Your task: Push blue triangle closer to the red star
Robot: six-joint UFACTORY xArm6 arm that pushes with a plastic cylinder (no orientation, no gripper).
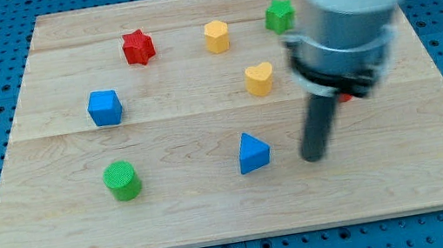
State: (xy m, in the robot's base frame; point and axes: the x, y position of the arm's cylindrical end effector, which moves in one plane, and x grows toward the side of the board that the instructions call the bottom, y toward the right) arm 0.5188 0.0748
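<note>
Starting at the view's left, a blue cube (105, 107) sits near the board's nine o'clock edge, with a green cylinder (123, 180) below it toward seven o'clock. The red star (138, 47) lies up at about eleven o'clock on the wooden board (62, 236). Further right come a yellow block (217, 36), probably a hexagon though its shape is hard to read, and a yellow heart (259, 78) near the centre. The blue triangle (252, 153) rests below centre, at about six o'clock, well apart from the star, so the push looks hardly begun and nearly the whole travel remains. My tip (315, 157) stands just beside the triangle at its three o'clock, not touching as far as I can tell. There are no jaws here, only the rod, so nothing is grasped. A green star (279, 15) sits at one o'clock, and a sliver of a red block (346, 97) peeks from behind the arm. To go toward eleven o'clock, the tip would likely need to come in from the triangle's five o'clock side.
</note>
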